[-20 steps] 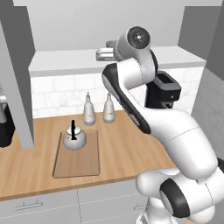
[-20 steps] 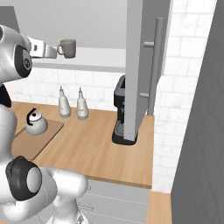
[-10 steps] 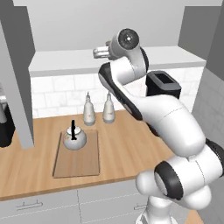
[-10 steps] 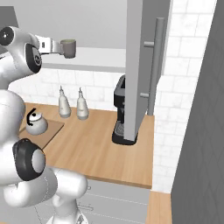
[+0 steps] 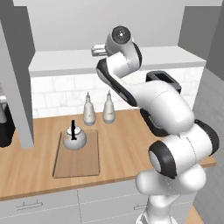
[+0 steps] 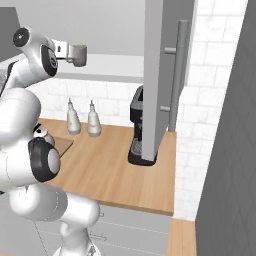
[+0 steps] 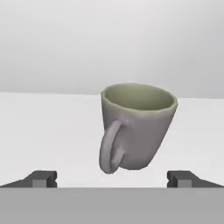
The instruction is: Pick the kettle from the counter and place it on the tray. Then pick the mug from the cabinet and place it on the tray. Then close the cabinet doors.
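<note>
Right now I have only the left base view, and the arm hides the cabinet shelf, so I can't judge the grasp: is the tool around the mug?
Observer: No. In the hand view the small grey-green mug stands upright on the white shelf, just ahead of the tool. The jaws are wide open and the mug is not yet between the fingertips.
Operator: Which way does its handle face?
Observer: The handle faces back toward the tool, slightly off the mug's middle, toward the fingertip at the lower left of the hand view.
</note>
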